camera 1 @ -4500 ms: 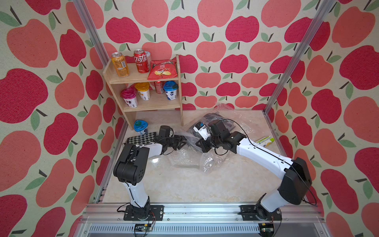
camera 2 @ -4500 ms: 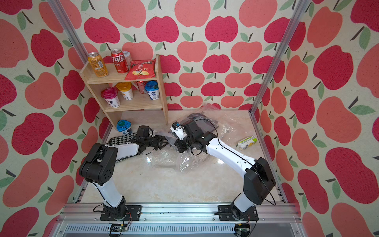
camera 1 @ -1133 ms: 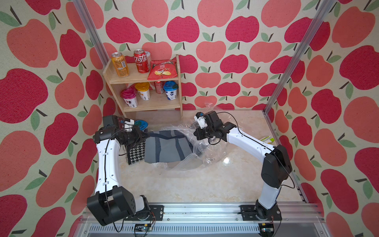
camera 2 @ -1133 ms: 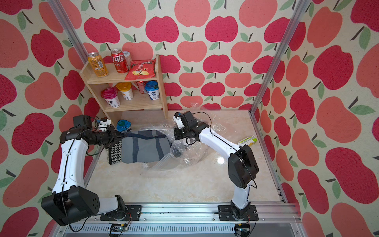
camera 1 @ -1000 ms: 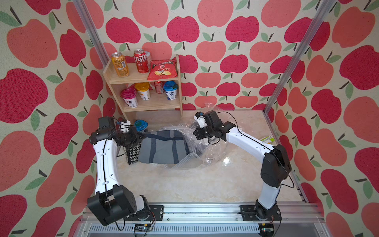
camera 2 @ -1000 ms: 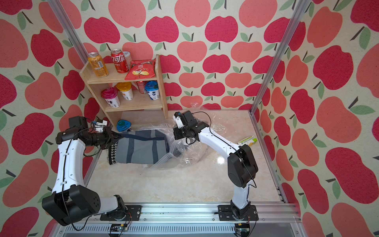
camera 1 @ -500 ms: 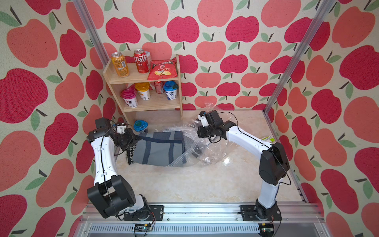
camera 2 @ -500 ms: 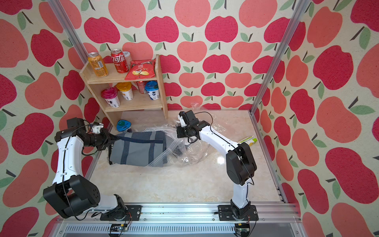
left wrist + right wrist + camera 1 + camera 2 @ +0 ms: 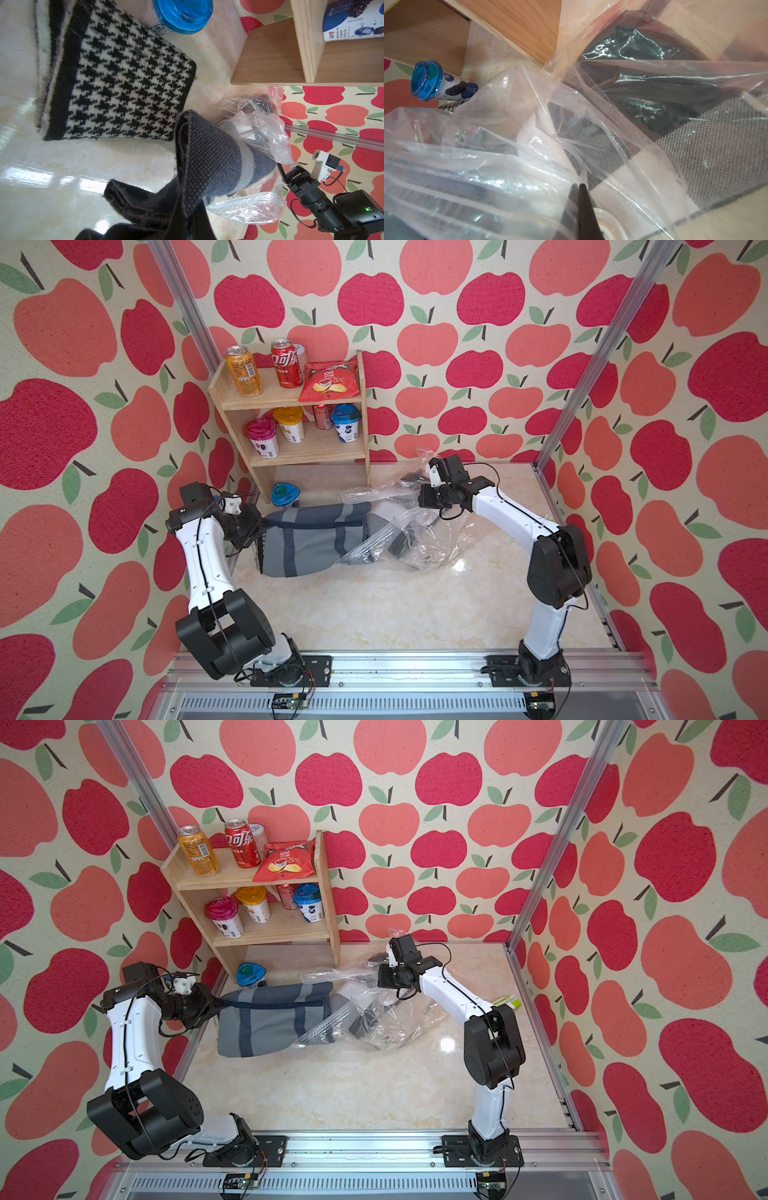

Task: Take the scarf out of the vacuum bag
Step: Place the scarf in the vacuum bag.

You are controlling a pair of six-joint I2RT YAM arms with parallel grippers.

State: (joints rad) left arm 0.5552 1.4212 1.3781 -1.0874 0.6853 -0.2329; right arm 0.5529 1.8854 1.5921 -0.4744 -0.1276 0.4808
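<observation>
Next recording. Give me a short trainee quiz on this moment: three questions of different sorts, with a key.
1. True or false: the grey scarf lies wholly outside the bag.
2. What does the right pincer grip? A) the bag B) the grey scarf C) nothing
3. Fill in: the left pincer is shut on the ____.

Key
1. False: the scarf's far end is inside the clear plastic.
2. A
3. grey scarf
</observation>
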